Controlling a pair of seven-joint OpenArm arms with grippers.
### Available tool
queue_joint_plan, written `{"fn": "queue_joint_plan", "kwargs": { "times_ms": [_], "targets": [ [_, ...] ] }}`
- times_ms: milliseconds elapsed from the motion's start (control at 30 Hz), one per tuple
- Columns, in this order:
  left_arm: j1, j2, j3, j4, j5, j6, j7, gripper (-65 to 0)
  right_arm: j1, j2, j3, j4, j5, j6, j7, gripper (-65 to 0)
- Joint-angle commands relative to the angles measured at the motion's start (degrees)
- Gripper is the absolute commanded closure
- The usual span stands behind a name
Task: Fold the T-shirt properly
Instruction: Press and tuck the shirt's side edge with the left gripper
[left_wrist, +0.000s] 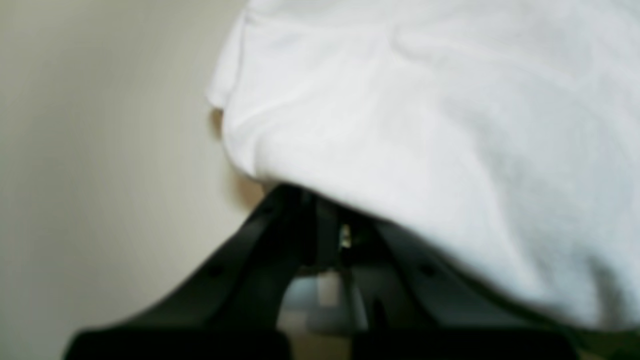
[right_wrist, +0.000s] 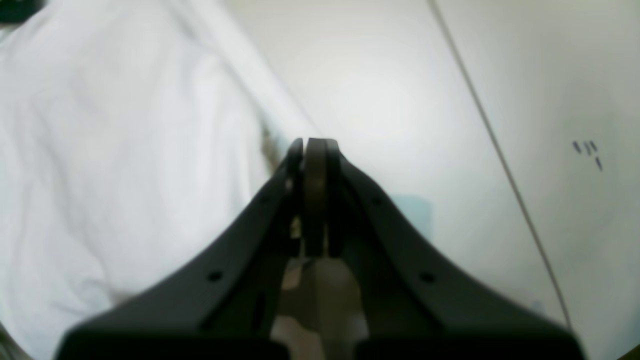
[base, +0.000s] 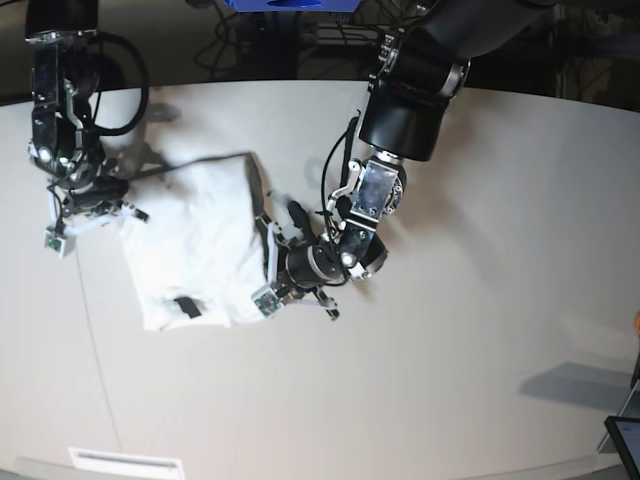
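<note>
The white T-shirt (base: 195, 240) is folded into a rough rectangle at centre left, plain side up, its small black tag (base: 186, 305) near the front edge. My left gripper (base: 266, 228) is at the shirt's right edge. In the left wrist view this gripper (left_wrist: 310, 195) is shut, and the T-shirt (left_wrist: 400, 100) drapes over its tips and hides them. My right gripper (base: 118, 196) is at the shirt's upper left corner. In the right wrist view that gripper (right_wrist: 315, 142) is shut, and a hem of the T-shirt (right_wrist: 100, 150) runs straight into its tips.
The pale table (base: 480, 300) extends to the right and front. A thin seam (right_wrist: 500, 150) crosses it, with small dark marks (right_wrist: 587, 150) beside the seam. A white label (base: 125, 463) sits at the front edge and a screen corner (base: 625, 440) at the far right.
</note>
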Motion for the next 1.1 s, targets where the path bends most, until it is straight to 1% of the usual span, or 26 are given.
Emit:
{"fn": "queue_joint_plan", "kwargs": {
  "times_ms": [0, 100, 167, 233, 267, 367, 533, 600, 667, 733, 833, 933, 1000, 1067],
  "targets": [
    [-0.9, 0.8, 0.1, -0.4, 0.2, -0.4, 0.1, 0.0, 0.1, 0.9, 0.5, 1.4, -0.8, -0.1, 0.2, 0.0],
    [-1.0, 1.6, 0.1, -2.8, 0.2, -0.4, -0.5, 0.0, -0.4, 0.0, 0.5, 2.4, -0.9, -0.2, -1.0, 0.0],
    [-1.7, 1.9, 0.1, -3.5, 0.2, -0.4, -0.6, 0.0, -1.3, -0.1, 0.5, 2.6, -0.9, -0.2, -1.6, 0.0],
    [-1.9, 2.1, 0.1, -4.5, 0.2, -0.4, -2.4, 0.0, -1.8, -0.5, 0.5, 2.6, -0.9, -0.2, -1.6, 0.0],
    [-2.5, 2.2, 0.1, -4.9, 0.2, -0.4, -3.3, 0.0, -1.9, -1.3, 0.4, 2.6, -1.0, -0.2, -1.8, 0.0],
    [-3.8, 2.5, 0.1, -7.1, 0.2, -0.4, -3.9, 0.0, -2.8, -1.8, 0.4, 2.6, -1.1, -0.2, -1.6, 0.0],
    [-6.2, 2.4, 0.1, -8.0, 0.2, -0.4, -4.0, 0.0, -3.2, -1.5, 0.5, 3.6, -1.1, -0.2, -1.9, 0.0],
    [-7.2, 1.0, 0.1, -8.0, 0.2, -0.4, -4.0, 0.0, -3.7, -1.5, 0.5, 5.5, -1.2, -0.2, -2.0, 0.0],
    [-8.0, 0.8, 0.0, -8.0, 0.2, -0.4, -4.0, 0.0, -3.6, -1.4, 0.5, 7.2, -1.2, -0.2, -1.9, 0.0],
    [-8.9, 0.7, 0.0, -7.8, 0.2, -0.4, -4.0, 0.0, -3.3, 0.1, 0.4, 8.3, -2.3, -0.2, -1.5, 0.0],
    [-9.0, -0.4, -1.0, -3.7, 0.2, -0.4, -3.5, 0.0, -2.1, 0.6, 0.4, 9.6, -5.0, -0.2, -1.5, 0.0],
    [-8.1, -0.2, -5.3, 3.1, 0.2, -0.7, -2.7, 0.0, -1.8, 0.6, 0.3, 10.2, -6.9, 0.0, -1.5, 0.0],
    [-6.5, 0.1, -6.6, 8.6, 0.2, -0.8, 1.1, 0.0, -1.3, 0.6, 0.2, 10.3, -6.9, 0.1, -1.5, 0.0],
    [-4.0, 0.6, -6.4, 15.3, 0.2, -0.8, 2.9, 0.0, -1.1, 0.6, -1.6, 10.5, -6.9, 0.1, -1.0, 0.0]
  ]
}}
